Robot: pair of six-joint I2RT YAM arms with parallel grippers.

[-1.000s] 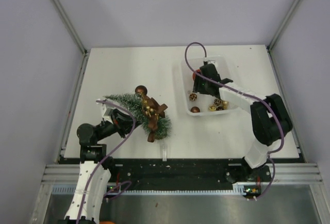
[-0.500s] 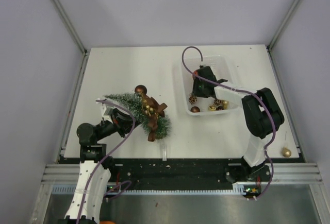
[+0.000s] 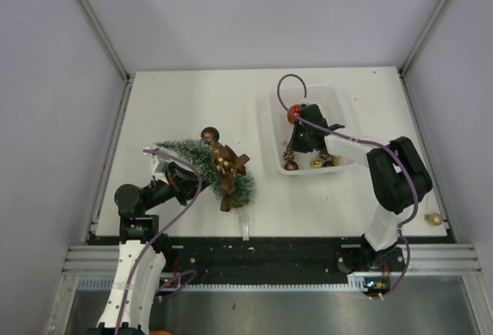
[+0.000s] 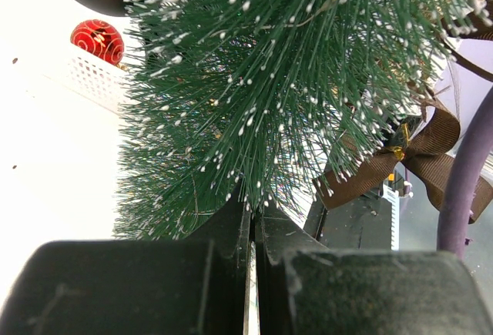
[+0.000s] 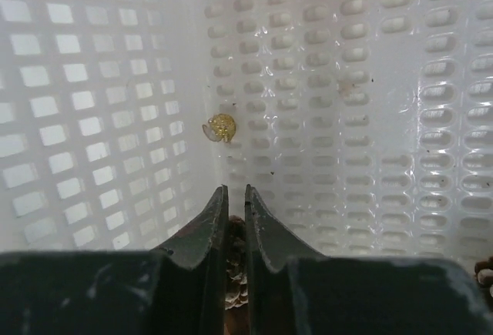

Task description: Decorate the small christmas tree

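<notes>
Left jaws clamped on small christmas tree [image 3: 189, 155] | right jaws narrow in basket [image 3: 331, 95] | white table [image 3: 192, 104], grey walls [image 3: 254, 11]

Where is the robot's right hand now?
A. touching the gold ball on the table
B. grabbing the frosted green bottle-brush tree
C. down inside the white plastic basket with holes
C: the right gripper sits low inside the white plastic basket, whose holed walls fill the right wrist view around its fingers. It is the left gripper that grips the frosted green tree.
</notes>
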